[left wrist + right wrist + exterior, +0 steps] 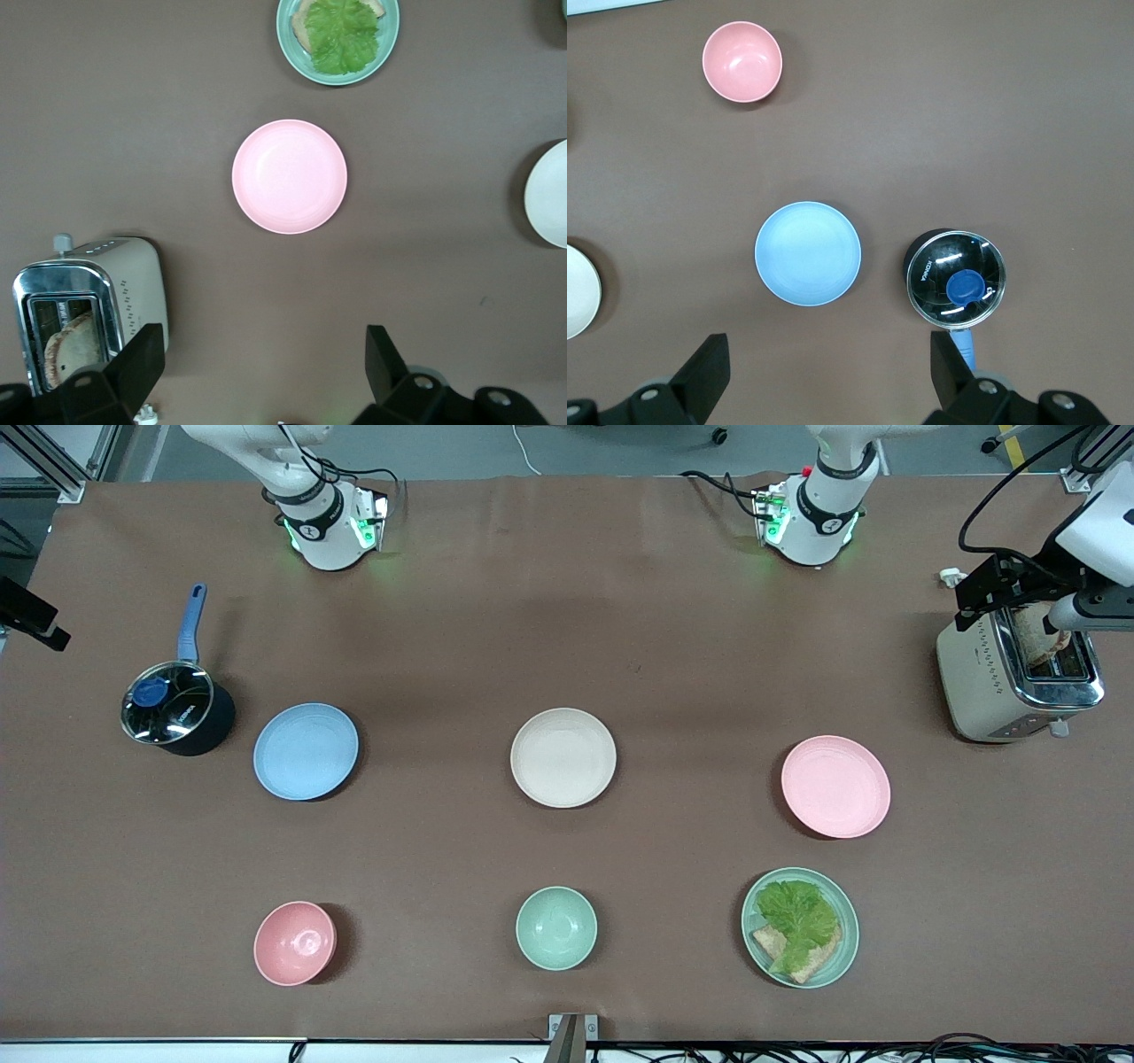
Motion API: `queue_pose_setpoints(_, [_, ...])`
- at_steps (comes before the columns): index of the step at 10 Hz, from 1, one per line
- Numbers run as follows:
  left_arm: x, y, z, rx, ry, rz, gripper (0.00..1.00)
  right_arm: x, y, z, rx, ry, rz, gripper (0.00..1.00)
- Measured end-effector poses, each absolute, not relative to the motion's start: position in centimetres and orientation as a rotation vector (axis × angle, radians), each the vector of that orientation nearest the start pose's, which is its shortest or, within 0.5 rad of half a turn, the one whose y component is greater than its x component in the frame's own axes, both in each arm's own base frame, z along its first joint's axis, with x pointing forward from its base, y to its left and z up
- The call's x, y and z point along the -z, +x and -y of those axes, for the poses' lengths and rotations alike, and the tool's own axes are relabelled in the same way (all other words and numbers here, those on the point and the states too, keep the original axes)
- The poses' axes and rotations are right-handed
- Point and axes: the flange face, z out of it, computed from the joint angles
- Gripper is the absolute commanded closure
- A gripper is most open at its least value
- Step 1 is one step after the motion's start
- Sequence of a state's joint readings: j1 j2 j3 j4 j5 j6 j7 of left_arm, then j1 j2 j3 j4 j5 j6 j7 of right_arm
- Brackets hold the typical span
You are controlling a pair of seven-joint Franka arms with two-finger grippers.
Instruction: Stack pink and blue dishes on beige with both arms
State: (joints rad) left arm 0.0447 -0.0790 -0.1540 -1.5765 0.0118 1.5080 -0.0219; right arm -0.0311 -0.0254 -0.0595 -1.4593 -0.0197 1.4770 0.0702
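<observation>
Left gripper [261, 372] spread wide, empty (high above pink plate [290, 176]), right gripper [828, 376] likewise over blue plate [808, 253]

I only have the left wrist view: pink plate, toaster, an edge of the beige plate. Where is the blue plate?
Observer: The blue plate lies flat toward the right arm's end of the table, beside a lidded pan.
Operator: Anything on the beige plate?
Observer: No. The beige plate is bare, midway between the blue plate and the pink plate.
Operator: Is the right gripper ready?
Observer: The right gripper hangs open and empty high over the table, by the blue plate and pan, like your left gripper up by the toaster.
</observation>
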Motion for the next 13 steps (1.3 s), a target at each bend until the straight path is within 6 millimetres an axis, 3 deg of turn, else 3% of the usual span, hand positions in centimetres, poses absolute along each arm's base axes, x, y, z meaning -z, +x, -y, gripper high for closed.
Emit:
queue_pose_setpoints(3, [-65.4, 52.7, 5.1, 0.007, -3.122, -0.119, 0.0, -68.1, 53.4, 5.1, 0.063, -3.149, -0.257, 0.0])
queue_pose_setpoints(4, [-64.3, 53.6, 3.8, -0.025, -3.125, -0.146, 0.0, -67.8, 53.4, 5.1, 0.041, -3.149, -0.258, 0.0])
queue_pose_setpoints(5, [-62.1, 55.2, 1.3, -0.063, -3.141, -0.216, 0.0, -66.5, 53.6, 5.2, 0.0, -3.149, -0.259, 0.0])
queue_pose_setpoints(6, [-58.9, 57.4, -1.7, -0.078, -3.178, -0.3, 0.0, -63.9, 54.3, 5.3, -0.047, -3.149, -0.258, 0.0])
queue_pose_setpoints(7, [-54.7, 59.3, -5.1, -0.072, -3.222, -0.38, 0.0, -59.8, 55.3, 5.3, -0.086, -3.15, -0.248, 0.0])
queue_pose_setpoints(9, [-45.1, 61.9, -10.6, -0.062, -3.272, -0.582, 0.0, -48.9, 57.2, 5.4, -0.161, -3.149, -0.196, 0.0])
queue_pose_setpoints(10, [-40.7, 62.5, -11.6, -0.098, -3.294, -0.632, 0.0, -43.8, 57.5, 5.3, -0.188, -3.132, -0.152, 0.0])
queue_pose_setpoints(12, [-33.1, 63.5, -11.8, -0.181, -3.331, -0.641, 0.0, -34.8, 57.3, 5.7, -0.189, -3.085, -0.042, 0.0])
queue_pose_setpoints(13, [-29.6, 63.8, -11.6, -0.228, -3.346, -0.638, 0.06, -31.0, 56.7, 6.6, -0.176, -3.059, -0.005, 0.0])
